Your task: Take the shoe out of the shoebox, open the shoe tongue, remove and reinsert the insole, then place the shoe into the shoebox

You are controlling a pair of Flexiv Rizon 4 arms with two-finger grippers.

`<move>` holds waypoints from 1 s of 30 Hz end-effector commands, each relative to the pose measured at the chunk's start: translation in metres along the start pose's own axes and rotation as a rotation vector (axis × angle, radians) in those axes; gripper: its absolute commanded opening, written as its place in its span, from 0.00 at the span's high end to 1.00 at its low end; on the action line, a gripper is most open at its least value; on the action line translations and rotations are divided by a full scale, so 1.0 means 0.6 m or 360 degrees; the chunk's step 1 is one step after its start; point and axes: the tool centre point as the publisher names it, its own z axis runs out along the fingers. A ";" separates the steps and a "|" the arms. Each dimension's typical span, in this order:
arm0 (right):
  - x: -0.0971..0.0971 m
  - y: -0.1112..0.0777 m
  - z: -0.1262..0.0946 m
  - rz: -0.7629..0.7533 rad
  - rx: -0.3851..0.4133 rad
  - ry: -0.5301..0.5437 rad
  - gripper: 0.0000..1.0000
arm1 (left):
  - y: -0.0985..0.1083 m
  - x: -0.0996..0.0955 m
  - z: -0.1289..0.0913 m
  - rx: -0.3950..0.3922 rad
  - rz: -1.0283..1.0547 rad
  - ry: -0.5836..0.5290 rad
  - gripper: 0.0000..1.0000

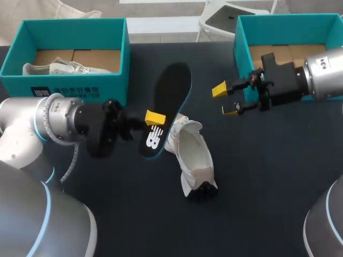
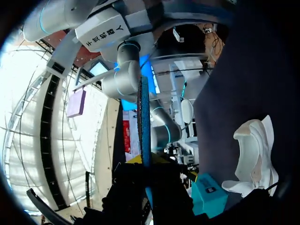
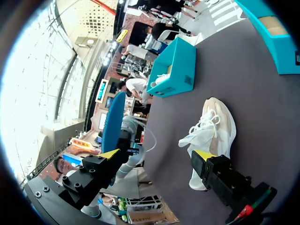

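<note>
Right now the left gripper [image 1: 155, 119] is clenched on the insole [image 1: 174, 88], gripping low on its length by the end w/ the white print. One yellow fingertip [image 1: 155, 117] lies flat on the black top face. Insole is held up off the table [image 1: 268, 182] and runs from the gripper toward the far side, blue rim showing. In left wrist view the insole [image 2: 144, 117] stands edge-on btwn the fingers, straight ahead of the gripper [image 2: 145, 161]. Shoe [image 1: 194, 155], white, lies on the table just beside the left gripper's tip, on the side toward the right arm, w/ its laced opening nearest the insole. Can't tell if insole & shoe touch. Same shoe [image 2: 253, 154] shows off to one side of the gripper in left wrist view. Right gripper [image 1: 225, 100] is released, fingers spread w/ nothing btwn them, hanging over the table just in front of the right shoebox [image 1: 241, 48]. From its wrist view the shoe [image 3: 213, 126] lies ahead of it on the dark top, nearer one fingertip [image 3: 201, 155]; the insole [image 3: 112, 122] stands past the other. Left shoebox [image 1: 69, 27] sits beyond the left arm, w/ a second shoe [image 1: 59, 68] inside
</note>
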 end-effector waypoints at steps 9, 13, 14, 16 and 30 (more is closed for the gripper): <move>0.034 0.017 0.047 -0.0075 -0.0096 0.0133 0.00 | 0.018 0.060 0.014 -0.0110 0.0094 0.0028 1.00; 0.042 0.022 0.061 -0.0079 -0.0085 0.0160 0.00 | 0.026 0.065 0.025 -0.0149 0.0115 0.0099 1.00; 0.042 0.022 0.064 -0.0076 -0.0084 0.0166 0.00 | 0.027 0.067 0.027 -0.0183 0.0121 0.0134 1.00; 0.043 0.023 0.069 -0.0076 -0.0091 0.0190 0.00 | 0.031 0.071 0.032 -0.0221 0.0111 0.0150 1.00; 0.047 0.030 0.099 -0.0064 -0.0050 0.0253 0.53 | 0.043 0.073 0.052 -0.0385 0.0145 0.0313 1.00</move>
